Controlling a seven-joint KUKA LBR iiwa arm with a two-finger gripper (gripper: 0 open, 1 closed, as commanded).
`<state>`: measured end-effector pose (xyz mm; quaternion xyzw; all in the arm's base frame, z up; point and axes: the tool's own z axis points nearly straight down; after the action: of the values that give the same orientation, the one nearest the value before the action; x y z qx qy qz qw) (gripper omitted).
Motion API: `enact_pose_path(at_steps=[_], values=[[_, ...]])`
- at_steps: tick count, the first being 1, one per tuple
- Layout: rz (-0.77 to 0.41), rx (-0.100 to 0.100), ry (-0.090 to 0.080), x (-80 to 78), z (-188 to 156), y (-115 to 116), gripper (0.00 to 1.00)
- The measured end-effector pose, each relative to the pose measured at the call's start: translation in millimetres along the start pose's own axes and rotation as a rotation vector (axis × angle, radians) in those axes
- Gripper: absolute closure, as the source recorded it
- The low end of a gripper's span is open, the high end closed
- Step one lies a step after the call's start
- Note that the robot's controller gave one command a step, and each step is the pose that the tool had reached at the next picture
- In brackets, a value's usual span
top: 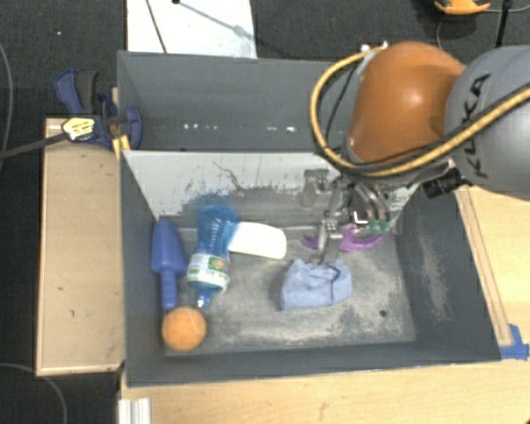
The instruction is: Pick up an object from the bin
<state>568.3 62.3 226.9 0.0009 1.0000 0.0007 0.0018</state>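
Pincer [329, 242] hangs over crumpled cloth [311, 290] (pale blue) mid-bin.

- In the bin [212, 95], the bottle [210, 254] is laid at 9 o'clock, with the handled tool [166, 259] just beside it.
- The ball [184, 329] is set at 8 o'clock.
- The cloth [314, 287] is laid at the pad's [258, 241] 4 o'clock.
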Motion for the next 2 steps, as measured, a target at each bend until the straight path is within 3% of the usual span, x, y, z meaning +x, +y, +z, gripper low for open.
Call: enact_pose_path(at_steps=[1,2], values=[[0.0,0.0,0.0,0.0,0.0,0.0,0.0],[-0.034,-0.001,-0.009,13.3,42.9,-33.4,0.0]])
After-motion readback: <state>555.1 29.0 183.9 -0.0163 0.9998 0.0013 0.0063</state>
